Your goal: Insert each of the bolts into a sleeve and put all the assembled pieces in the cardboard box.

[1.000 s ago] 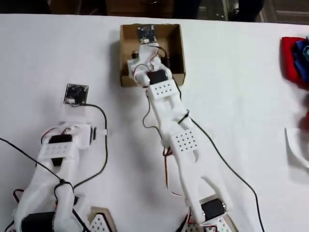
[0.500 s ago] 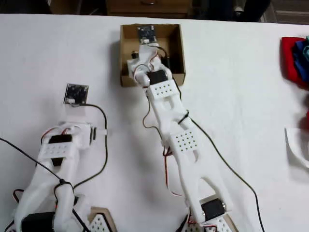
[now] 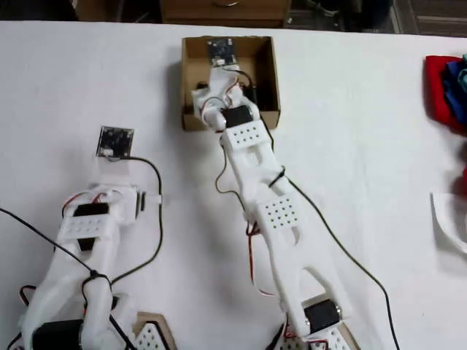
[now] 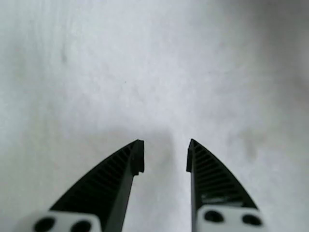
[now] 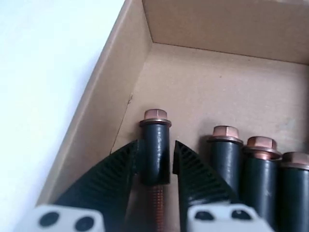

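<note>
The cardboard box stands at the table's far side, and my right gripper is lowered into it. In the right wrist view this gripper is slightly open around an assembled piece, a copper bolt in a black sleeve, close to the box wall. The bolt's thread pokes out below the sleeve. Three more assembled pieces lie side by side on the box floor next to it. My left gripper stands open over bare white table, well to the box's near left, with nothing between its fingers.
A red and blue cloth and a white curved object lie at the table's right edge. Black cables trail from both arms over the near part of the table.
The right wrist has shifted very slightly inside the box. The left arm has not moved.
</note>
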You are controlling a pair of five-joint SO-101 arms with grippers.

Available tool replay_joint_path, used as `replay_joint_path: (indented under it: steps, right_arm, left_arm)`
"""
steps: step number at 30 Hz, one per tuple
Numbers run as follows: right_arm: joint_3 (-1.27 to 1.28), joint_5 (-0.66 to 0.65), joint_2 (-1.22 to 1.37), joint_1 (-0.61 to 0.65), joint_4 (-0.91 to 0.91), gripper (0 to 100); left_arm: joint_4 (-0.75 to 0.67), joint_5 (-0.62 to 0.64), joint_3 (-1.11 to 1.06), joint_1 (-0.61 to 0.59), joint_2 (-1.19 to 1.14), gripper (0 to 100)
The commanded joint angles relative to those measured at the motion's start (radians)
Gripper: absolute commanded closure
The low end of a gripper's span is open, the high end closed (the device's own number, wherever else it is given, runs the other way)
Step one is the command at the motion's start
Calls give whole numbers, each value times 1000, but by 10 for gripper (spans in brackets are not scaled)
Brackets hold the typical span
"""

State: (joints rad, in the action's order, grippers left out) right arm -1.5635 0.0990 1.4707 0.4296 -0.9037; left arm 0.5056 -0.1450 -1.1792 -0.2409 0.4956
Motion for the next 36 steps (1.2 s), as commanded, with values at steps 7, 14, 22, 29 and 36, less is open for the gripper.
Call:
replay_joint_path:
  steps: [7,14,22,29,36]
  right_arm:
    - [-104,-5,-343,-70,-263,972]
    - [-104,-5,-607,-101,-693,972]
    - [-97,-5,-905,-157,-871,973]
    - [477,-6,-1408,-196,-871,978]
    - [1631,-6,-1994,-228,-737,978]
  left_arm:
    - [-15,0,-2,9,3,834]
    - [-9,2,10,11,14,834]
    - [529,2,291,12,245,834]
    - [899,0,369,8,661,834]
    - [913,-6,42,11,1132,831]
